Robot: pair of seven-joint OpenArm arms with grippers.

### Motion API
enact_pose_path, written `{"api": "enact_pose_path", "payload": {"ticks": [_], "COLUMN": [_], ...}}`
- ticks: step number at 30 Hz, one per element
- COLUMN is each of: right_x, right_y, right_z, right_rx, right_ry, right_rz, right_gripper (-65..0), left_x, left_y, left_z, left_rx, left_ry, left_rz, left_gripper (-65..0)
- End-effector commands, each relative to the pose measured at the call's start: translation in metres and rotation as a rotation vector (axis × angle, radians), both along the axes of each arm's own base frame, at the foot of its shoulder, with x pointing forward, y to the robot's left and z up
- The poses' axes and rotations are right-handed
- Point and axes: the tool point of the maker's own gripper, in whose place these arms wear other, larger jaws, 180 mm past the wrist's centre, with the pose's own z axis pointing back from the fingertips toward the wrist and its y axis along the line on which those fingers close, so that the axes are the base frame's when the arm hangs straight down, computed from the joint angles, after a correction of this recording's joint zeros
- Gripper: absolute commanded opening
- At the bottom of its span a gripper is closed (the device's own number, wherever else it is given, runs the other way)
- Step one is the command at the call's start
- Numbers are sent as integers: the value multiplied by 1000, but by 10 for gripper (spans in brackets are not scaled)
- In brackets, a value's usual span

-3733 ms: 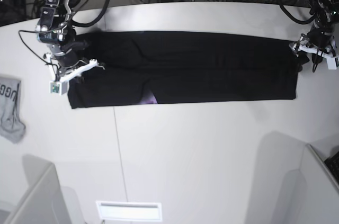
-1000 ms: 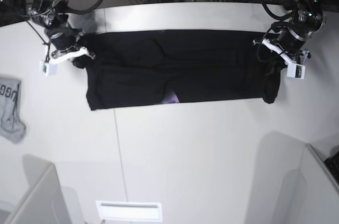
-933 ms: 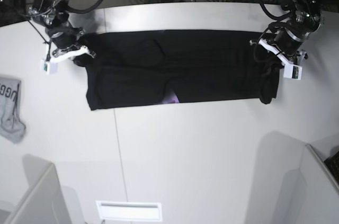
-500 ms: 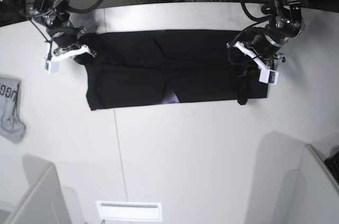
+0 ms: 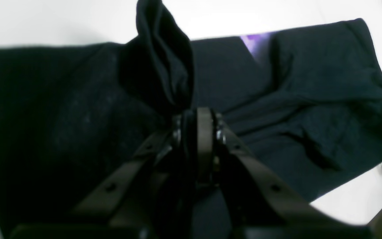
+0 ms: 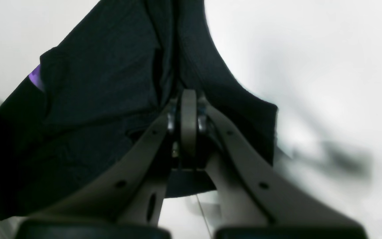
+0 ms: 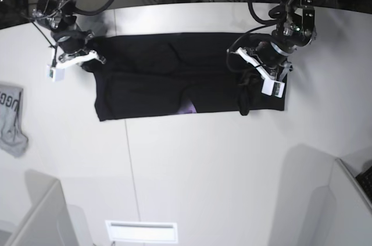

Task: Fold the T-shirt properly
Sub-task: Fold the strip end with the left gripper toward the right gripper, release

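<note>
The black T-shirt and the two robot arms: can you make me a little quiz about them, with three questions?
1. True or false: the left gripper is pinching one end of the T-shirt and holding it up off the table.
2. Which colour peeks out at the shirt's front edge? A) purple B) green C) red
3. Fill in: the small grey garment lies on the table, ____ from the black shirt.

Key
1. True. Its jaws are shut on a bunch of black cloth.
2. A. A purple patch shows there.
3. Apart. White table shows between them, and the right gripper grips the shirt's other end.
</note>
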Motion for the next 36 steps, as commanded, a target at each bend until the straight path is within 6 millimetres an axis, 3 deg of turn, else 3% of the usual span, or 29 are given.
{"api": "enact_pose_path", "payload": {"ticks": [1, 16, 36], "right_x": [7, 7, 7], "right_y": [-2, -3, -3], "right_z": [9, 9, 9], "right_rx": [-6, -7, -7], "right_ry": [-40, -40, -40], "right_rz": [-2, -3, -3], "right_gripper": [-650, -650, -650], "left_x": [9, 11, 17], "left_y": [-7, -50, -43], "left_z": [14, 15, 14], "left_rx": [-28, -79, -77], "left_ry": [-55, -42, -28], "left_rz": [-7, -64, -7], "left_gripper": [-650, -650, -650]}}
